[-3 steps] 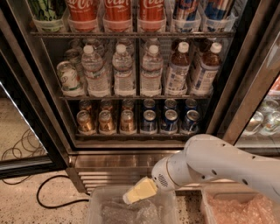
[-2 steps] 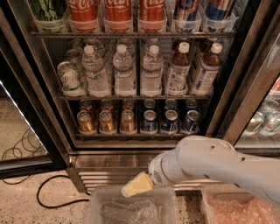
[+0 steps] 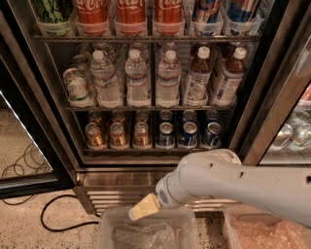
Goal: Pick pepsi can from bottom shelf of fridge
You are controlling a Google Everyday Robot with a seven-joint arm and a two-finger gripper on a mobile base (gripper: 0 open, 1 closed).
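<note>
Hand (image 3: 144, 206) low before the fridge (image 3: 121, 179), at rim of a clear bin (image 3: 104, 227); how open, cannot tell | pepsi can (image 3: 188, 134) on bottom shelf (image 3: 146, 151), right half: six blue, two rows | gold-brown cans (image 3: 118, 135): six, left | speckled floor (image 3: 24, 228), black cable (image 3: 53, 214)

Water bottles (image 3: 137, 80), red Coca-Cola bottles (image 3: 130, 14), floor cable (image 3: 58, 217), clear bin (image 3: 108, 234) below end effector (image 3: 142, 209)

A smooth white tubular arm (image 3: 228, 182) bears small dark screw holes, and its cream-yellow gripper (image 3: 144, 207) sits just below the ribbed steel fridge base (image 3: 109, 187).
</note>
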